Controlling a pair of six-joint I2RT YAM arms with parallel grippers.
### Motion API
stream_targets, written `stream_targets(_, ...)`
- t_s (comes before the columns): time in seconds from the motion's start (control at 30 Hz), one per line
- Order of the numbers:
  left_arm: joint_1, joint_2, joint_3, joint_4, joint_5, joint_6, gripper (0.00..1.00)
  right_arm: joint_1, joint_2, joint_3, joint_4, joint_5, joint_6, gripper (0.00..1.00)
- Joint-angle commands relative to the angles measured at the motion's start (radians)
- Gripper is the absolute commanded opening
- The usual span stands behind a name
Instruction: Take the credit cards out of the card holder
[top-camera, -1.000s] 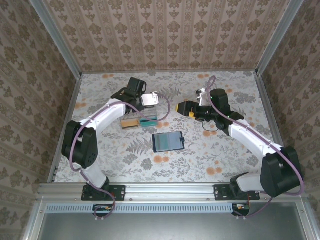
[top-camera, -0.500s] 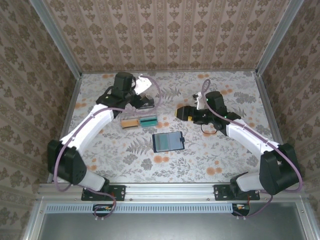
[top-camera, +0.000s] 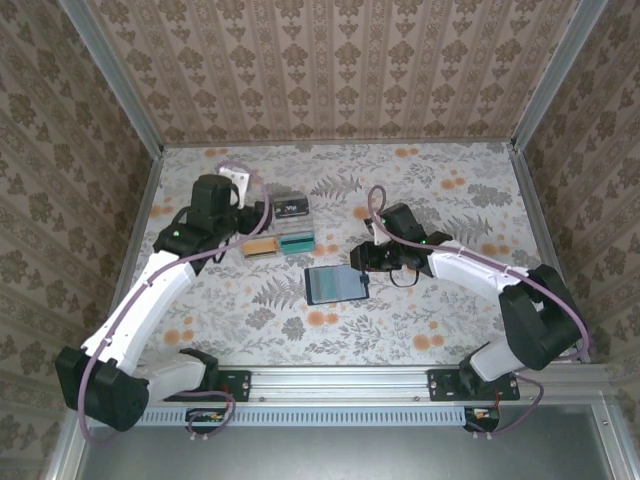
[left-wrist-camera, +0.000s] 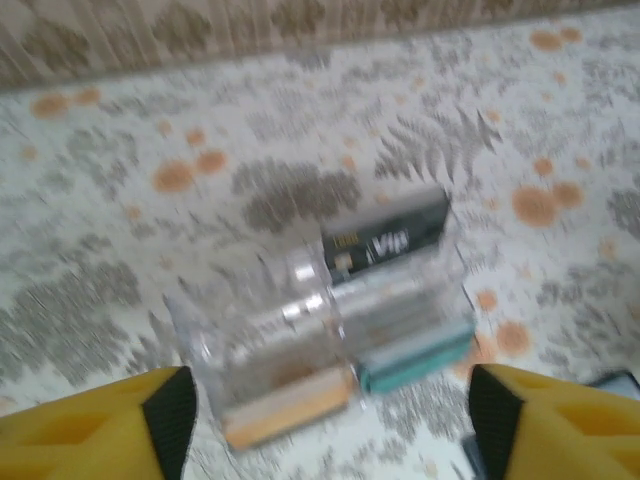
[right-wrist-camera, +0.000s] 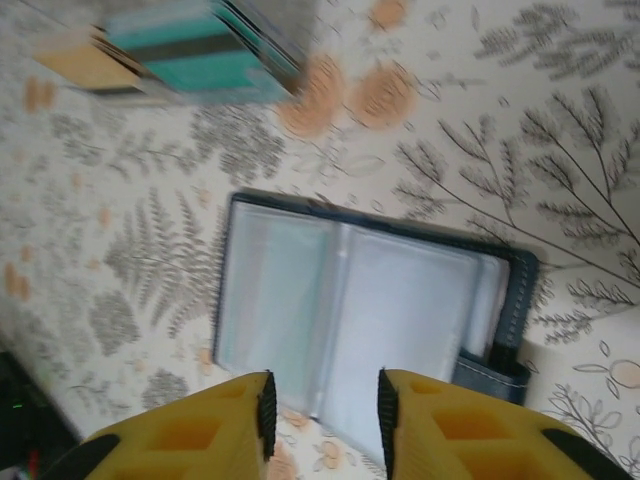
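Note:
The card holder lies open and flat on the table, its pale slots facing up and its small tab at the right. In the right wrist view the card holder is just beyond my right gripper, which is open and holds nothing. From above, the right gripper sits at the holder's upper right corner. An orange-tan card, a teal card and a black card rest in a clear tray. My left gripper is wide open in front of that tray, touching nothing.
The clear tray stands behind the card holder, between the two arms. A metal frame and patterned walls close in the floral table on three sides. The left arm stretches along the left side.
My left gripper has pulled back to the left, off the tray. My right gripper has moved down and left to the card holder's upper right corner.

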Motion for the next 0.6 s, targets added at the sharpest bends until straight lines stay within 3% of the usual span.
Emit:
stream_targets(0.0,-0.004,-0.017,-0.085,-0.065,0.131,-0.279,0.66,0.021,0.039,-0.023,-0.04,0.083,-0.017,0.32)
stream_targets(0.1,-0.044,-0.014,-0.182,0.002,0.231,-0.393,0.54,0.048,0.062,-0.034,-0.049,0.128,-0.013,0.32)
stream_targets(0.23,-0.146,0.003,-0.293,0.096,0.214,-0.546,0.5,0.077,0.089,-0.056,-0.054,0.186,0.005,0.32)
stream_targets(0.37,-0.196,0.052,-0.399,0.279,0.298,-0.687,0.43,0.105,0.109,-0.081,-0.036,0.207,0.036,0.29)
stream_targets(0.57,-0.265,0.146,-0.424,0.372,0.312,-0.728,0.32,0.151,0.119,-0.097,-0.01,0.228,0.087,0.21)
